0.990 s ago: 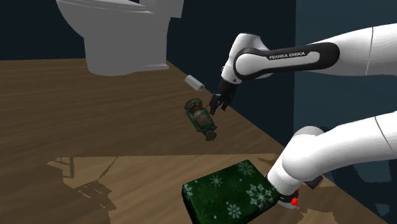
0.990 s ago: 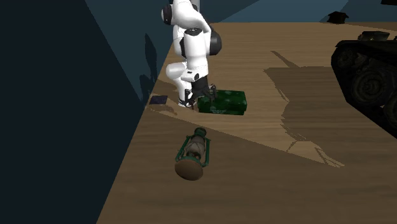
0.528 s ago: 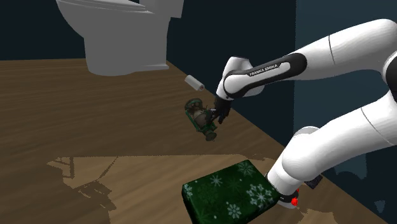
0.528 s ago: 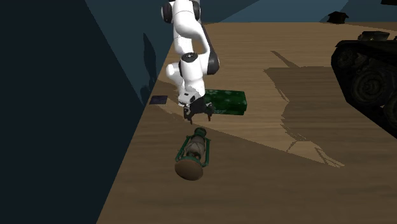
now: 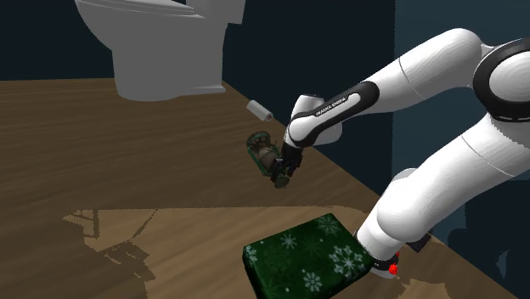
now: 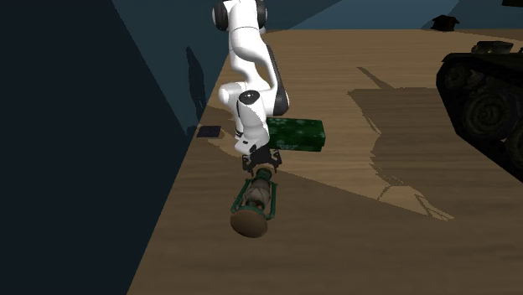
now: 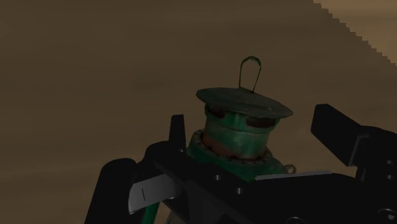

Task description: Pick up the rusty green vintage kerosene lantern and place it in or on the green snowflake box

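The rusty green lantern (image 5: 265,155) lies on its side on the wooden floor, with its base toward the second exterior camera (image 6: 253,204). My black gripper (image 5: 284,166) has come down at the lantern's top end (image 6: 261,162). In the wrist view the gripper (image 7: 252,127) is open. Its fingers (image 7: 177,130) stand apart on either side of the lantern's green cap (image 7: 243,121) and wire loop, without clasping it. The dark green snowflake box (image 5: 307,257) sits on the floor beside the arm's base (image 6: 295,134).
A large white toilet (image 5: 160,44) stands at the back, and a small white roll (image 5: 259,110) lies beyond the lantern. A dark tank-like object (image 6: 482,90) sits at the second exterior view's right. A dark wall runs close alongside the arm.
The arm has stretched out and lowered the gripper from above the floor down to the lantern's top end. The lantern and box have not moved.
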